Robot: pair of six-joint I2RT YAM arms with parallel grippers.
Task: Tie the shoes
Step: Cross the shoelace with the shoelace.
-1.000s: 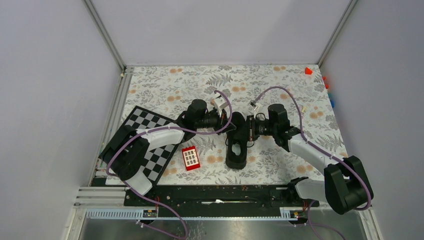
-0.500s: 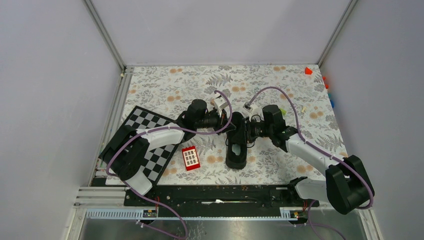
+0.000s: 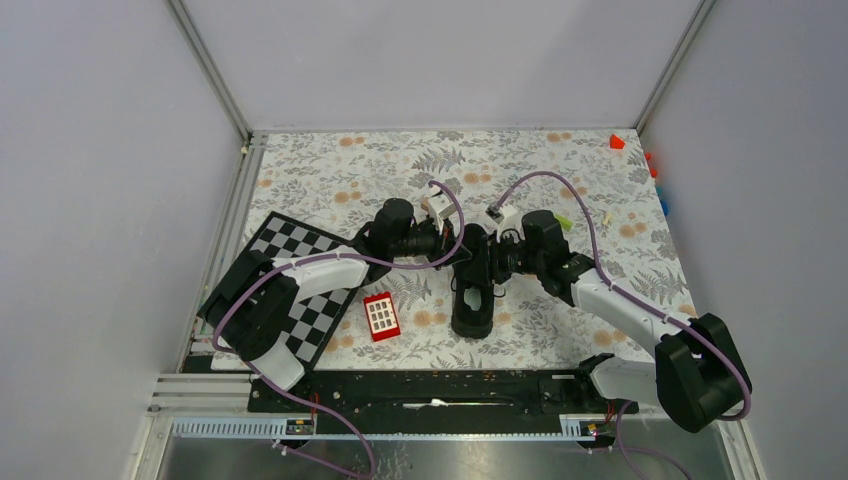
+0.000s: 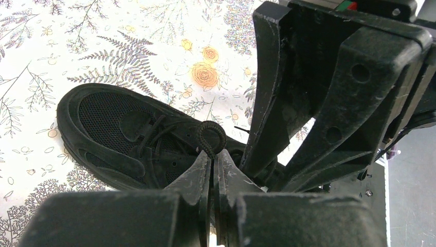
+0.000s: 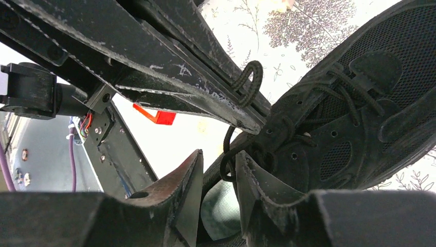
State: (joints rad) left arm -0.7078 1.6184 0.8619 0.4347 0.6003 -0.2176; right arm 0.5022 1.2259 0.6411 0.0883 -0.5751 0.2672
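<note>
The left gripper is pressed together on a lace loop; that thin pinch may slip if the loop is pulled sideways, and the tie fails. The shoe lies on the table, toe away, below and between both grippers. The right gripper stands partly spread, a lace strand loose between its jaws.

Black low-top shoe, upright on the bench, heel near — toe far, thin black laces untied, one loop raised above the tongue
</note>
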